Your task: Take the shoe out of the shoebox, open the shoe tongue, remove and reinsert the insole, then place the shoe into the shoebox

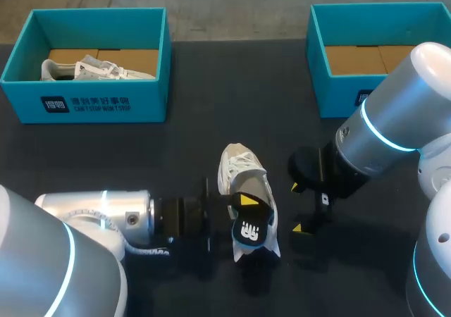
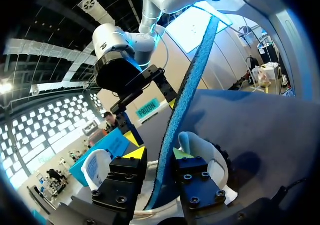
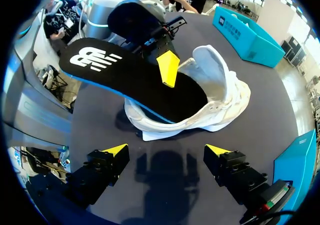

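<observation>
The white shoe (image 1: 243,170) lies on the table (image 1: 141,155), its black insole (image 1: 252,227) half out and pinched by the left gripper (image 1: 246,201), the right gripper (image 1: 297,207) spread wide just beside the shoe, and well behind it stand a blue box (image 1: 84,104) holding another shoe (image 1: 91,69) and a second blue box (image 1: 337,95).

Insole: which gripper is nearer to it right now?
Left. The left gripper is shut on the insole; the right gripper hangs open beside the shoe, clear of it.

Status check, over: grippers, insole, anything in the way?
Left gripper shut on insole, one end inside shoe. Right gripper open beside shoe. Nothing between right gripper and shoe.
</observation>
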`<state>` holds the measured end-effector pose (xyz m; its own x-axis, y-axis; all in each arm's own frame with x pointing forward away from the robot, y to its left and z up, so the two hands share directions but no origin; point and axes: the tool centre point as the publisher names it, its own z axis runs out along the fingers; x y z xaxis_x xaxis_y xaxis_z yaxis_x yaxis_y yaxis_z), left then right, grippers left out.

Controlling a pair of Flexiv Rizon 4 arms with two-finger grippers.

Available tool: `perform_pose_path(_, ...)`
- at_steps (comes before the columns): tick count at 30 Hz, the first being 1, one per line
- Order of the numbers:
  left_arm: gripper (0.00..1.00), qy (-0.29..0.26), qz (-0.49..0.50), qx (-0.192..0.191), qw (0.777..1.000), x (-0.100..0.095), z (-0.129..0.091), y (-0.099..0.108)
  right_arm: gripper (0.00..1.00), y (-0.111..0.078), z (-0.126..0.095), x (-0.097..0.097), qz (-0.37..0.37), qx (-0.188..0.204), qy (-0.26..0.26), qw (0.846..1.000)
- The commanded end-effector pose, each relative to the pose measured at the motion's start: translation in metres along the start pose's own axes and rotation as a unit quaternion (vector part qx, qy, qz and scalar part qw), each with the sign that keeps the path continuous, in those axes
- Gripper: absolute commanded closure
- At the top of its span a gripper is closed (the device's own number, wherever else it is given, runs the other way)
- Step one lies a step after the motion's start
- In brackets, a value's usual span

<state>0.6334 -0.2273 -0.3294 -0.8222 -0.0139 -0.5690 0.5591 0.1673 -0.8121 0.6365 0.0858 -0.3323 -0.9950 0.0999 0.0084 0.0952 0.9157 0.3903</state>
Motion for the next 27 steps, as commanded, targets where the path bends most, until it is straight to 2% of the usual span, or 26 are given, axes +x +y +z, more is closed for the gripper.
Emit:
perform_pose_path(1, 0.71, -0.002, 0.002, -0.004, 1.000, 0.0022, 0.0007, -0.0064, 0.00, 0.0001, 0.0017, 0.0012, 0.000, 0.000, -0.002, 1.000)
perform_pose_path(12, 0.76, -0.006, 0.006, -0.013, 1.000, 0.0014, 0.0059, -0.0117, 0.00, 0.0001, 0.0017, 0.0012, 0.000, 0.000, -0.002, 1.000)
perform_pose_path(14, 0.85, -0.005, 0.008, -0.014, 1.000, 0.0026, 0.0071, -0.0121, 0.00, 0.0001, 0.0017, 0.0012, 0.000, 0.000, -0.002, 1.000)
perform_pose_path(15, 0.95, -0.005, 0.008, -0.014, 1.000, 0.0032, 0.0074, -0.0122, 0.00, 0.0001, 0.0017, 0.0012, 0.000, 0.000, -0.002, 1.000)
perform_pose_path(16, 1.00, -0.005, 0.010, -0.014, 1.000, 0.0037, 0.0076, -0.0120, 0.00, 0.0001, 0.0017, 0.0012, 0.000, 0.000, -0.002, 1.000)
perform_pose_path(27, 1.00, -0.012, 0.031, -0.021, 0.999, 0.0073, 0.0100, -0.0057, 0.00, 0.0001, 0.0017, 0.0012, 0.000, 0.000, -0.002, 1.000)
